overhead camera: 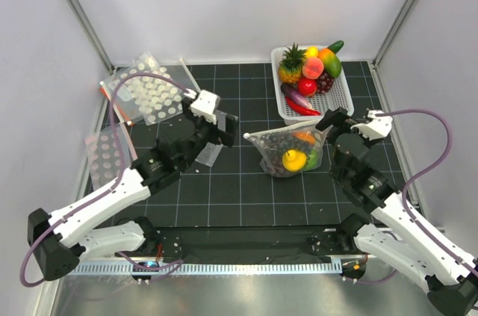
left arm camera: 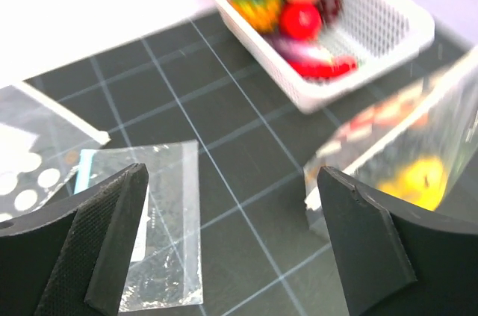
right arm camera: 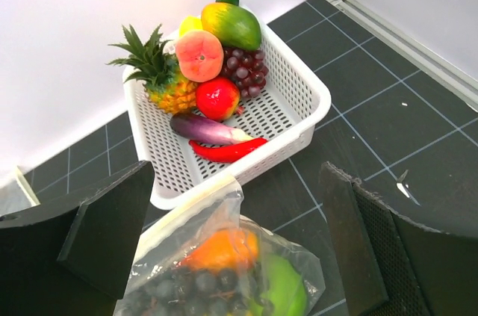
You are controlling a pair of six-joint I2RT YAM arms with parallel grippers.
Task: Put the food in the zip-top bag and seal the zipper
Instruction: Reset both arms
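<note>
Grid table (overhead camera: 246, 189), zip-top bag (overhead camera: 287, 153) crosswise, zipper (overhead camera: 280, 134) rearward

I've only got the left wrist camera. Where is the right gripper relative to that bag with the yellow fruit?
Observer: The right gripper hangs open over the zip-top bag, at its end nearest the white basket.
Operator: What else is inside the bag?
Observer: It also holds dark grapes, an orange piece and a green piece, next to the yellow one.
</note>
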